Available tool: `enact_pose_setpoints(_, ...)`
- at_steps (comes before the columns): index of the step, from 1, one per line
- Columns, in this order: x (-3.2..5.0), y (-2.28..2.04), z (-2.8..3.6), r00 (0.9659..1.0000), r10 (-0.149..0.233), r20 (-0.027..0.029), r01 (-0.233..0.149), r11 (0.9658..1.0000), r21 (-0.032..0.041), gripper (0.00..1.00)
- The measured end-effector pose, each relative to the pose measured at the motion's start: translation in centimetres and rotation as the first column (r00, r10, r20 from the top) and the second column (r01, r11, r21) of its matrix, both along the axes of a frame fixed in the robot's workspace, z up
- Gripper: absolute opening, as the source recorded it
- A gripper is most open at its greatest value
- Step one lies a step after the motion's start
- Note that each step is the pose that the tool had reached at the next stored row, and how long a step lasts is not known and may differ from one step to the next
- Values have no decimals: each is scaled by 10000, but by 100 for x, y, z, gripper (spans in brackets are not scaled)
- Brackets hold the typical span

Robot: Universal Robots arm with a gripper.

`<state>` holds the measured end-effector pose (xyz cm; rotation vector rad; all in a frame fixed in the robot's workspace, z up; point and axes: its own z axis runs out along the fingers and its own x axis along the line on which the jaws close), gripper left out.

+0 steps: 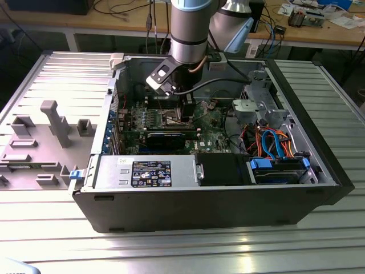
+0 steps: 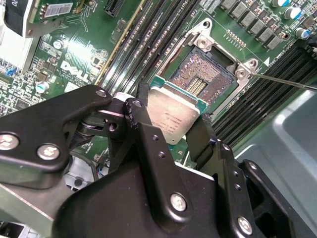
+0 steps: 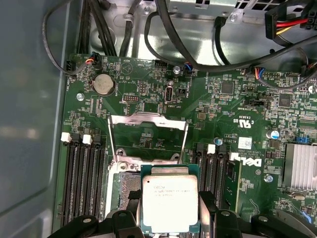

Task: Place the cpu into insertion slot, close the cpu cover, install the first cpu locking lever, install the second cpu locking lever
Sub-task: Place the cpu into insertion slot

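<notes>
Progress so far is basically step one in mid-air: the pincer (image 2: 172, 119) is clamped on the cpu (image 2: 174, 111) by two opposite edges. The chip hangs partly over the insertion slot (image 2: 205, 78), not seated as far as I can judge, since the slot's pin field lies bare in the second wrist view. The cpu cover (image 3: 147, 118) stands swung up off the slot in the first wrist view, so closing it isn't done, and neither lever looks latched. A thin metal rod (image 2: 290, 82) poking out past the slot's corner is probably one of them, can't say for sure. So all four steps are left, I reckon. Room-wise it's tight: black memory slots (image 2: 148, 44) run along both sides of the slot, the raised cover frame guards the side away from the pincer, and thick black cables (image 3: 99, 25) loop past the motherboard (image 3: 237, 99) edge beyond it. In the exterior view the arm (image 1: 188, 28) reaches straight down into the open computer case (image 1: 217, 200) on the ribbed worktop (image 1: 171, 245), with the case walls well apart from it, so straight up and down looks like the free way.
</notes>
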<state>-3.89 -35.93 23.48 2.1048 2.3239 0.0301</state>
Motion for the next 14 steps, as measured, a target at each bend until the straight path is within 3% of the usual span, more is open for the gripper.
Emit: enact_pose_setpoints(14,0,0,-36,10000,0,0,0,10000,1,55)
